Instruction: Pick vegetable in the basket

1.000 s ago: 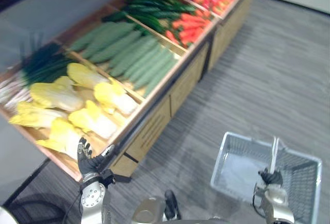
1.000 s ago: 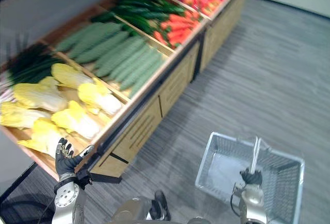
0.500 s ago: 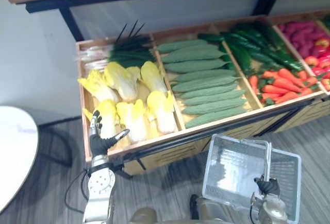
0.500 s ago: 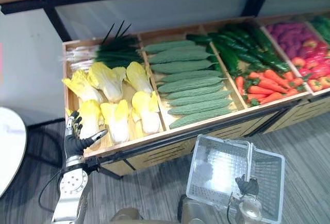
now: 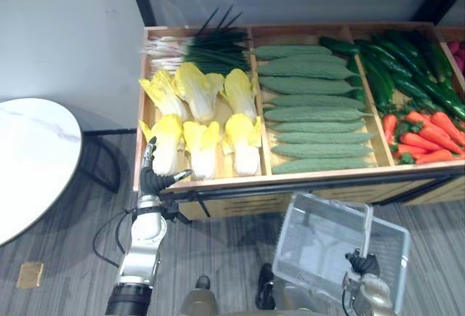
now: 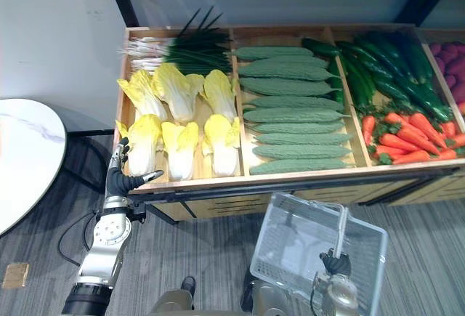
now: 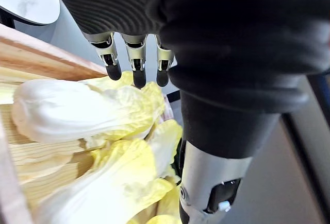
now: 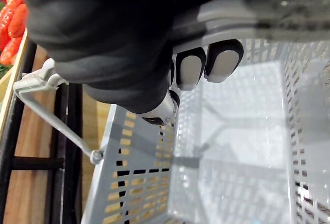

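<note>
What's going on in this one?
The robot stands at a vegetable stand. Its left hand, fingers straight and holding nothing, reaches at the cabbages in the stand's left bin. Its right hand is curled round the handle of an empty basket held below the stand's front edge.

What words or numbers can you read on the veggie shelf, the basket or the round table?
None: no word, number, label or sign can be read anywhere.
Wooden vegetable stand: no tags or price signs on it.
Grey basket: plain mesh, no print to be seen.
White round table: faint grey streaks that look like veining, not writing.
</note>
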